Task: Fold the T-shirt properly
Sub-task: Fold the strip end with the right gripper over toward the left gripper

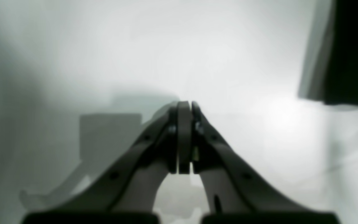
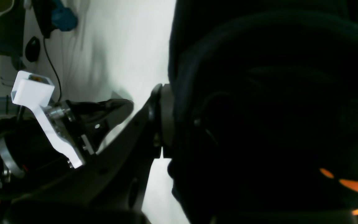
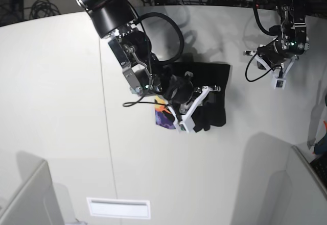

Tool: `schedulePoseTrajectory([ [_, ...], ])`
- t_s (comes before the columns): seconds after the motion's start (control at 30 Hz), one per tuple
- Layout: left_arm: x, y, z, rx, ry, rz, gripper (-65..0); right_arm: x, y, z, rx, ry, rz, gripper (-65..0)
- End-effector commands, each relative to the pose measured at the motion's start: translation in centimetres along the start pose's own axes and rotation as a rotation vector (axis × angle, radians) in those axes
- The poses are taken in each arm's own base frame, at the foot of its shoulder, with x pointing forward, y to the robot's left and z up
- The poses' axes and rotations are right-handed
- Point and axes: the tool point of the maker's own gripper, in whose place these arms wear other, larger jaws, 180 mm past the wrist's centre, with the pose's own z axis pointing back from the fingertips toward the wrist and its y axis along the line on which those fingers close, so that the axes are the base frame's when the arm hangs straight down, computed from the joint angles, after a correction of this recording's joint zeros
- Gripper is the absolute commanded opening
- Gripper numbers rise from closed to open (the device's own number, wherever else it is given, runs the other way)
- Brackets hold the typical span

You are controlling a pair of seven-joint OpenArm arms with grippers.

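T-shirt (image 3: 204,95) sits mid-table (image 3: 56,113), just right of the table seam, partly folded into a small, roughly rectangular dark piece. Print (image 3: 164,117) pokes out at its near-left corner, so part of the printed face is turned up there.

Right arm, on the left in the base view: reaches down from the far-left, forearm angled toward the shirt, wrist bent low over the shirt. Right gripper (image 2: 166,121) is clamped on black cloth; the wrist view shows 1 finger (image 2: 155,119) pressed against the fabric, the other hidden behind it. My read: it's pinching a folded edge to drag or lay it over, which would explain the low wrist and the cloth piled around the jaws. Orange print (image 2: 356,186) shows at that view's lower right.

Left arm, far right in the base view: hangs well apart from the shirt, wrist pointing down over bare table. Left gripper (image 1: 185,107) has its pads pressed together, nothing between them. A dark edge (image 1: 353,53) fills that view's upper right; can't tell what it is. Looks parked to stay clear of the right arm.

Fold looks mid-way, still needs squaring.
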Motion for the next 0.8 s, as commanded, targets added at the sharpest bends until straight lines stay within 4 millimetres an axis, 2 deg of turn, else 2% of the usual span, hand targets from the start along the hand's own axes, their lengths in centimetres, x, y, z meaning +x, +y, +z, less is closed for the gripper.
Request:
schedulePoseTrajectory([
  [0.0, 1.4, 0.3, 0.5, 0.005, -0.040, -0.012, -65.0, 1.8, 1.7, 0.1, 0.047, -0.047, 0.019, -65.0],
  [0.4, 1.2, 0.4, 0.4, 0.009, -0.033, -0.011, -65.0, 2.0, 1.6, 0.2, 0.045, -0.055, 0.016, -65.0],
  [0.6, 1.2, 0.4, 0.4, 0.007, -0.031, -0.010, -65.0, 3.0, 1.9, 0.2, 0.050, -0.114, 0.017, -65.0],
  [0.63, 1.2, 0.4, 0.5, 0.007, -0.031, -0.011, -65.0, 3.0, 1.9, 0.2, 0.050, -0.116, 0.015, -62.0],
  [0.7, 1.1, 0.3, 0.5, 0.006, -0.031, -0.013, -65.0, 3.0, 1.9, 0.2, 0.051, -0.115, 0.016, -45.5],
  [0.77, 0.8, 0.6, 0.6, 0.011, -0.025, -0.012, -65.0, 2.9, 1.8, 0.1, 0.044, -0.114, 0.005, -32.3],
])
